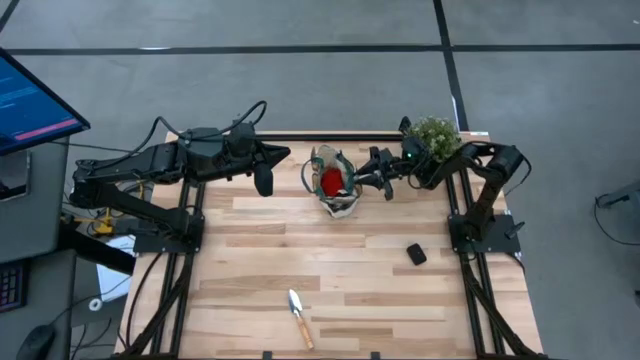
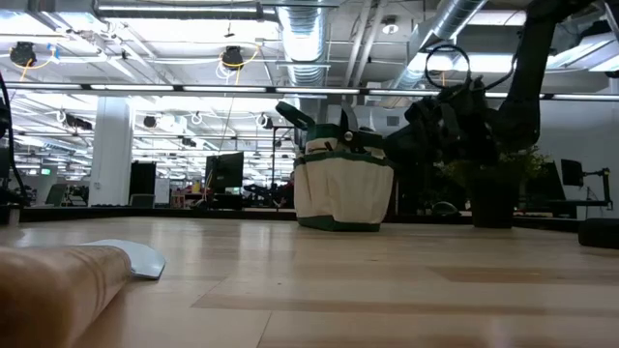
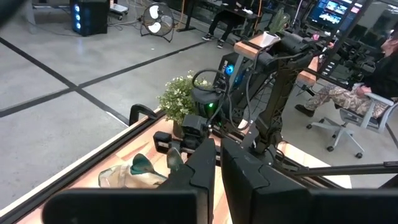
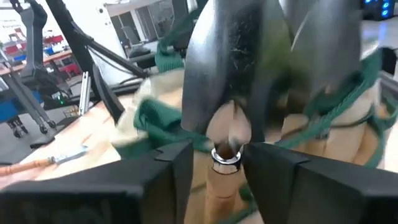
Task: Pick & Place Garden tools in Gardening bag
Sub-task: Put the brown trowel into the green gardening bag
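Note:
The beige canvas bag (image 1: 338,190) with dark green trim stands at the table's far middle, a red glove (image 1: 331,182) inside it. It also shows in the low view (image 2: 343,188). My right gripper (image 1: 378,181) is just right of the bag, shut on a trowel with a silver head (image 4: 239,56) and a pale wooden handle. My left gripper (image 1: 265,182) hangs left of the bag, shut and empty; the left wrist view (image 3: 219,177) shows its fingers nearly together. Another trowel (image 1: 298,316) lies flat on the table near the front edge. My right gripper pinches the trowel's wooden handle (image 4: 222,180) between its two fingers (image 4: 177,171), right behind the metal ferrule (image 4: 225,156). The fingers come from the table's right side, across the upright trowel. The silver head points up above the fingers, lifted clear of the table.
A bushy green potted plant (image 1: 432,135) stands at the far right corner behind my right arm. A small black block (image 1: 416,254) lies on the right side of the table. The near trowel's handle (image 2: 48,285) fills the low view's left foreground.

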Tool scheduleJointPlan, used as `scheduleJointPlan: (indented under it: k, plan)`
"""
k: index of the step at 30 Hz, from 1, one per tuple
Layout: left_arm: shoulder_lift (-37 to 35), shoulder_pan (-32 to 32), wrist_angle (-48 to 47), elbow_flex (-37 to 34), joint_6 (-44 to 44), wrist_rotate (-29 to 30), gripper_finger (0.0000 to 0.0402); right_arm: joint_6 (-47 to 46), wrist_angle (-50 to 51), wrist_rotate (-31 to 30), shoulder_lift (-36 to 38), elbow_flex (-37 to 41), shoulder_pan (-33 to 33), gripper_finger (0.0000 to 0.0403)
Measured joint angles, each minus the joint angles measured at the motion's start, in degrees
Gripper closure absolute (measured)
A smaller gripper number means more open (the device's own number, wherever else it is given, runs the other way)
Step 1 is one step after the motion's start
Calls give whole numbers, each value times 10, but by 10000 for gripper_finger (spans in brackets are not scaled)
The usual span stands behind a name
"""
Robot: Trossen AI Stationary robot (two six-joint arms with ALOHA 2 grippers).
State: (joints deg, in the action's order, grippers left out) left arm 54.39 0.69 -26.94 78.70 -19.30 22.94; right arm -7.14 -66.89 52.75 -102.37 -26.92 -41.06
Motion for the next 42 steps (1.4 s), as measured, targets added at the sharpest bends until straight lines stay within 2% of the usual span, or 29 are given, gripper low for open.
scheduleJointPlan:
  k: [6, 13, 16, 20, 27, 30, 36, 42]
  plan:
    - [1, 0, 0, 0, 38, 10, 369, -24, 13, -3, 54, 0, -1, 229]
    - [8, 0, -9, 0, 58, 9, 318, -5, 120, -18, 126, 0, -7, 176]
    - [8, 0, -10, 0, 58, 10, 299, 31, 167, -33, 131, 0, 4, 175]
    - [8, 0, -11, 0, 58, 10, 283, 55, 176, -53, 120, 0, 23, 187]
    - [6, 0, -11, 0, 58, 10, 277, 75, 172, -93, 112, 0, 45, 205]
    - [6, 0, -13, 0, 64, 10, 276, 64, 174, -92, 125, 0, 45, 205]
    - [6, 0, -14, 0, 86, 10, 262, 43, 180, -92, 185, 0, 26, 175]
    - [6, 0, -67, 0, 82, 10, 229, 41, 250, -92, 271, 0, 2, 139]
